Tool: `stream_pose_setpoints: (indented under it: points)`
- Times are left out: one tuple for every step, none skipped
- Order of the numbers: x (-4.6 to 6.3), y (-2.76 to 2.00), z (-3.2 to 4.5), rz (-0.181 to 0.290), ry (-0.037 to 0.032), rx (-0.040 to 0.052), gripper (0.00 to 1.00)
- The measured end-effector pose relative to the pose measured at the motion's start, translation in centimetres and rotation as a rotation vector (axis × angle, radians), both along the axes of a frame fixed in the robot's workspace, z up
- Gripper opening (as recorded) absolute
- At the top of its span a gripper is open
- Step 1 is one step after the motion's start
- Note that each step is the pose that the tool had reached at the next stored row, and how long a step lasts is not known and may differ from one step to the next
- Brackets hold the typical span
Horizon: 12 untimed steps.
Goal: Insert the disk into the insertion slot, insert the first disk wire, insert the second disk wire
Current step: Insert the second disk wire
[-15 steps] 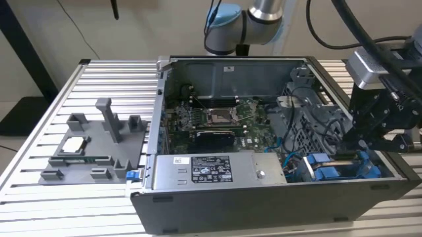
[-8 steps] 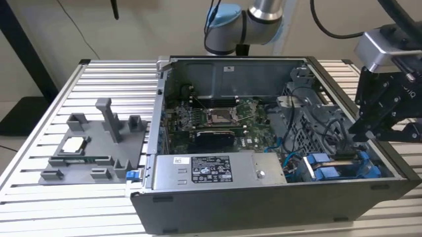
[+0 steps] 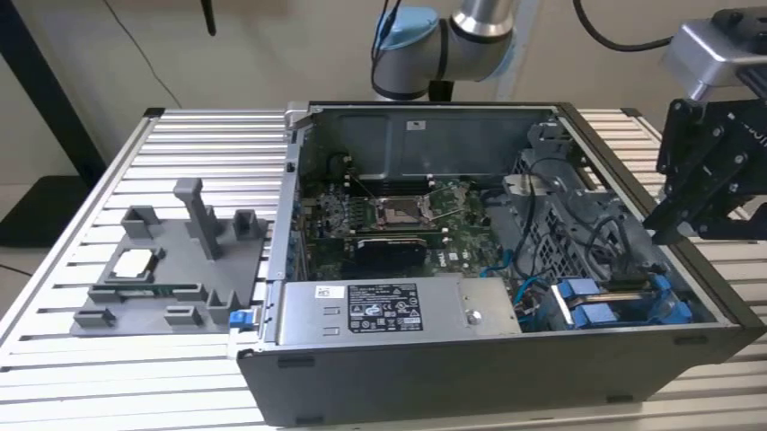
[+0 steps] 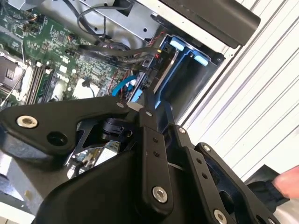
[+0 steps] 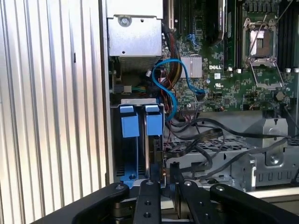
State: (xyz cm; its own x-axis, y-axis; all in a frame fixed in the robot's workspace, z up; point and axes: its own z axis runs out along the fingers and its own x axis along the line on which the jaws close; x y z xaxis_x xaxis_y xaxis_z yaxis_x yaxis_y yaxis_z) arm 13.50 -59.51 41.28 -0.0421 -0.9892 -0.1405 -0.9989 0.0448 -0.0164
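Note:
The disk (image 3: 595, 314), in its bright blue carrier, sits down in the insertion slot (image 3: 674, 310) at the near corner of the open case, on the exterior view's right. Its blue tabs (image 5: 130, 124) (image 4: 187, 51) show in both wrist views. A black connector with red and black wires (image 4: 156, 57) (image 3: 624, 289) lies against the disk's end. A blue wire (image 5: 171, 95) (image 4: 124, 84) curls beside the bay. My gripper (image 3: 666, 230) (image 5: 164, 173) (image 4: 141, 106) hovers above the bay, fingers drawn together, nothing clearly between them.
A grey power-supply box (image 3: 396, 310) lies beside the bay, with the motherboard and its socket (image 3: 398, 213) behind it. A grey fixture block (image 3: 168, 269) rests on the slatted table (image 3: 72, 377) at the exterior view's left. A hand (image 4: 286, 183) shows beside the case.

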Motion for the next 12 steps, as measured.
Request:
stream_pose_setpoints:
  points:
    - [0.0, 0.0, 0.19, 0.0, 0.0, 0.0002, 0.24]
    - [0.0, 0.0, 0.38, 0.0, 0.0, 0.0002, 0.24]
    - [0.0, 0.0, 0.49, 0.0, 0.0, 0.0001, 0.24]
    - [0.0, 0.0, 0.55, 0.0, 0.0, 0.0001, 0.24]
    - [0.0, 0.0, 0.58, 0.0, 0.0, 0.0, 0.24]
    - [0.0, 0.0, 0.61, 0.0, 0.0, 0.0, 0.24]
    - [0.0, 0.0, 0.63, 0.0, 0.0, 0.0001, 0.24]
    - [0.0, 0.0, 0.64, 0.0, 0.0, 0.0002, 0.24]
    - [0.0, 0.0, 0.71, 0.0, 0.0, 0.0001, 0.24]
    - [0.0, 0.0, 0.75, 0.0, 0.0, 0.0001, 0.24]
    - [0.0, 0.0, 0.75, 0.0, 0.0, 0.0, 0.24]
    - [0.0, 0.0, 0.75, 0.0, 0.0, 0.0, 0.24]
